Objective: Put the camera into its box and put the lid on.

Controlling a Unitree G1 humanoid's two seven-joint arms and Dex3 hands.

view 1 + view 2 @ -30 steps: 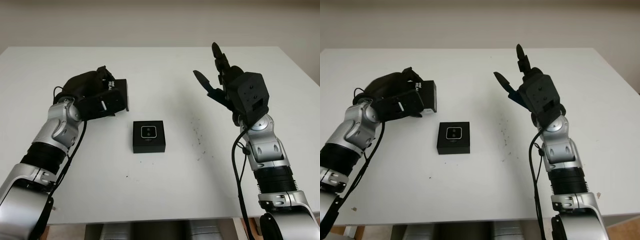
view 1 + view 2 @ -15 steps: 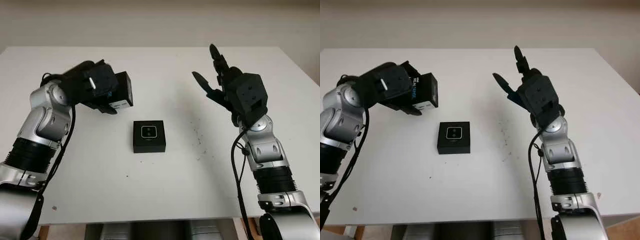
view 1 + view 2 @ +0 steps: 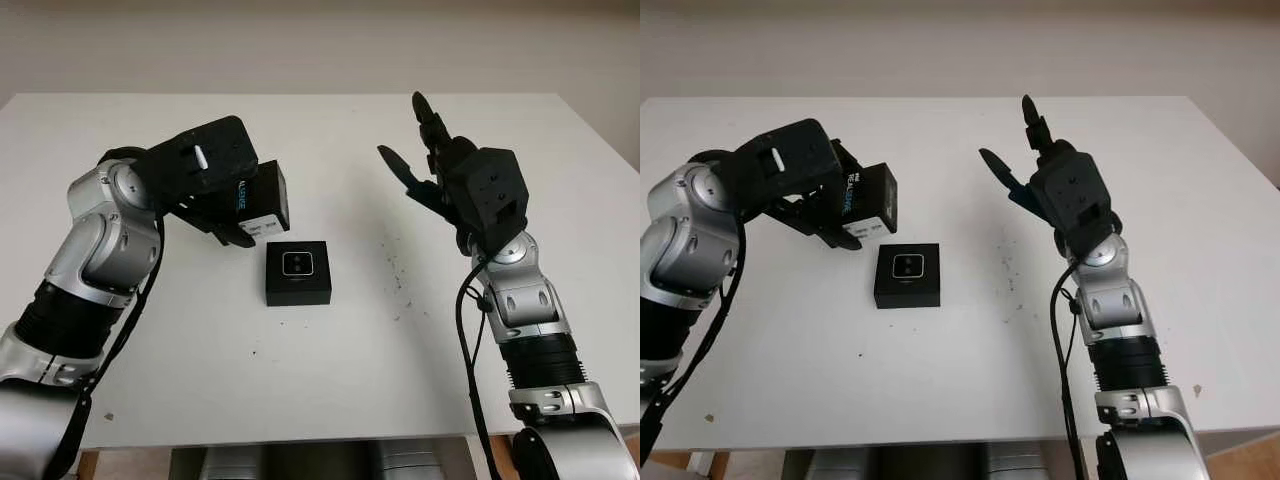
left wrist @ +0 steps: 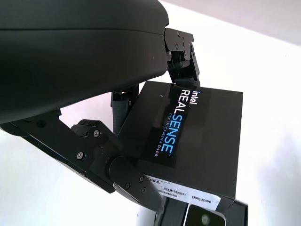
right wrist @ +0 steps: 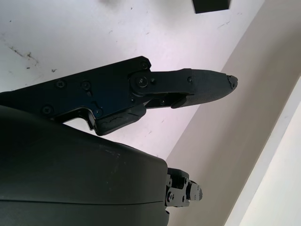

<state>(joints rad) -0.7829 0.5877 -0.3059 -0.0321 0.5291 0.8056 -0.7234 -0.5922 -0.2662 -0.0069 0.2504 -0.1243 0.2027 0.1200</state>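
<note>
A black square box (image 3: pixel 297 273) lies open at the table's middle, with the small camera (image 3: pixel 298 264) set in it, lens face up. My left hand (image 3: pixel 232 208) is shut on the black lid (image 3: pixel 263 198), which bears blue and white lettering, and holds it tilted in the air just behind and left of the box. In the left wrist view the lid (image 4: pixel 188 141) is clamped by the fingers (image 4: pixel 127 176), and a corner of the box (image 4: pixel 207 217) peeks out below it. My right hand (image 3: pixel 428 162) is open, raised over the table right of the box.
The white table (image 3: pixel 300 380) carries a scatter of dark specks (image 3: pixel 397 272) between the box and the right arm. Its front edge runs close to both arms; a pale wall stands behind it.
My left hand has swung the lid to the right and nearer to the box, turning it as it went. The right hand has barely shifted.
</note>
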